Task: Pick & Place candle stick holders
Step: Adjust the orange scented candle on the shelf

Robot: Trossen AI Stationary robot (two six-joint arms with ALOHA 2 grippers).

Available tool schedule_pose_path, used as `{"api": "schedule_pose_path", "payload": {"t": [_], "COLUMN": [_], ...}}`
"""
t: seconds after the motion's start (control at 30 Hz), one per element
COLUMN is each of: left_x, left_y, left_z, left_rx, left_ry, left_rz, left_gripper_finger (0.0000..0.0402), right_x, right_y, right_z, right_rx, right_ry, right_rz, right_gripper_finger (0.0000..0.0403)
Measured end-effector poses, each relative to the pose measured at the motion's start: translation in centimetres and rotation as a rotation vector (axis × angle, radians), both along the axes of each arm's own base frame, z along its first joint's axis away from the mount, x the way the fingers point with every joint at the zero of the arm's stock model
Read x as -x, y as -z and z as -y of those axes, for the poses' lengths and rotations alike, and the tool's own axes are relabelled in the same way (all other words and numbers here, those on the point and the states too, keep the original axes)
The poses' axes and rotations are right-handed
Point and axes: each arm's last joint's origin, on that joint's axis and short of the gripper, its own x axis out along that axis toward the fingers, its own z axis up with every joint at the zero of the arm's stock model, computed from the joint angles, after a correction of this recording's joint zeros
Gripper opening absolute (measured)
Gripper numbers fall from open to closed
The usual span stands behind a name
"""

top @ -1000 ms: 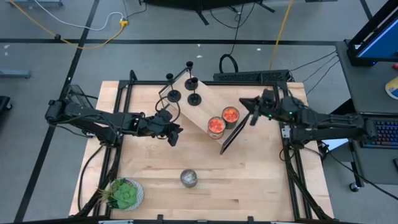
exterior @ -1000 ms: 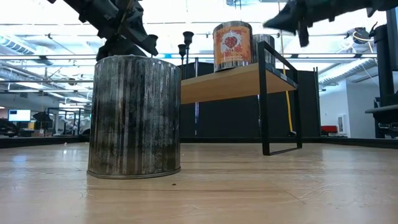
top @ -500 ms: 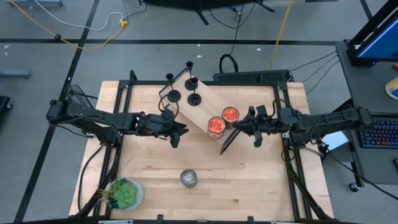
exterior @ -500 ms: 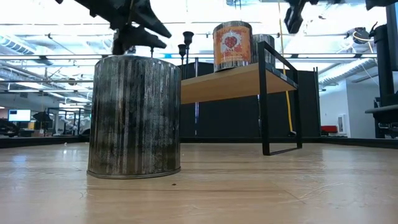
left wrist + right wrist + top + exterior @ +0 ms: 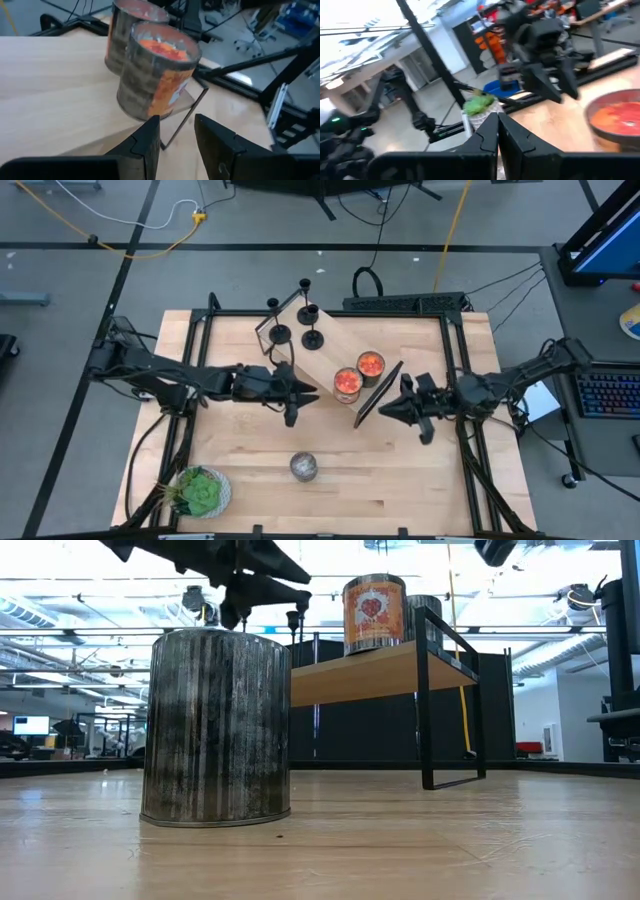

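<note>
Several black candle stick holders [image 5: 311,338] stand on their round bases at the far left end of a raised wooden shelf [image 5: 318,358]; their tops show in the low view [image 5: 301,602]. My left gripper [image 5: 311,395] is open and empty, just left of the orange-red jars; its wrist view [image 5: 176,134] looks at them close up. My right gripper [image 5: 384,409] is shut and empty at the shelf's near right end, also in its wrist view [image 5: 498,131]. Neither gripper is at a holder.
Two orange-red jars [image 5: 347,383] [image 5: 371,364] stand on the shelf's near right end. A silver jar [image 5: 304,467] stands on the table near the front, and a green plant [image 5: 200,492] at the front left corner. The shelf has a black metal frame [image 5: 377,394].
My left gripper has gone toward the table's right edge, closer to the orange-red jars. My right gripper has gone toward the table's near edge and a little left, from beside the far jar down to the shelf's near right end.
</note>
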Motion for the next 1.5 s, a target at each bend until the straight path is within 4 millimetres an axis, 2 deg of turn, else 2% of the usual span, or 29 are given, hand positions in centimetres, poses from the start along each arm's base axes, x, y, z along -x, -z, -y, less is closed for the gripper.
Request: {"api": "schedule_pose_path", "payload": {"t": [0.17,0.5,0.7,0.8,0.93,1.13,1.3,1.5], "left_x": [-0.7,-1.0,-1.0,-1.0,-1.0,-1.4,-1.8,-1.9], "left_y": [0.5,0.9,0.6,0.6,0.6,1.0,1.4,1.4], "left_z": [0.3,0.4,0.4,0.4,0.4,0.5,0.7,0.8], "left_rx": [-0.076,-0.131,-0.16,-0.162,-0.16,-0.136,-0.127,-0.112], "left_ry": [0.033,0.07,0.077,0.077,0.077,0.074,0.083,0.079], "left_rz": [0.008,0.003,0.03,0.029,0.026,0.022,0.032,0.042], "left_gripper_finger": [0.0127,0.0127,0.0127,0.0127,0.0127,0.0127,0.0127,0.0126], "right_x": [1.3,4.1,5.8,6.6,7.6,9.0,9.9,10.1], "right_y": [-0.6,-0.4,-0.6,-0.5,-0.4,-0.4,0.6,1.9], "right_z": [-1.1,-1.7,-1.7,-1.3,-0.2,1.2,2.4,2.7], "right_rx": [0.047,0.13,0.276,0.335,0.404,0.474,0.433,0.329], "right_ry": [-0.068,-0.005,-0.065,-0.051,0.064,0.079,0.102,0.021], "right_rz": [0.041,-0.034,-0.016,-0.034,-0.06,-0.07,-0.159,-0.223], "right_gripper_finger": [0.0,0.0,0.0,0.0,0.0,0.0,0.0,0.0]}}
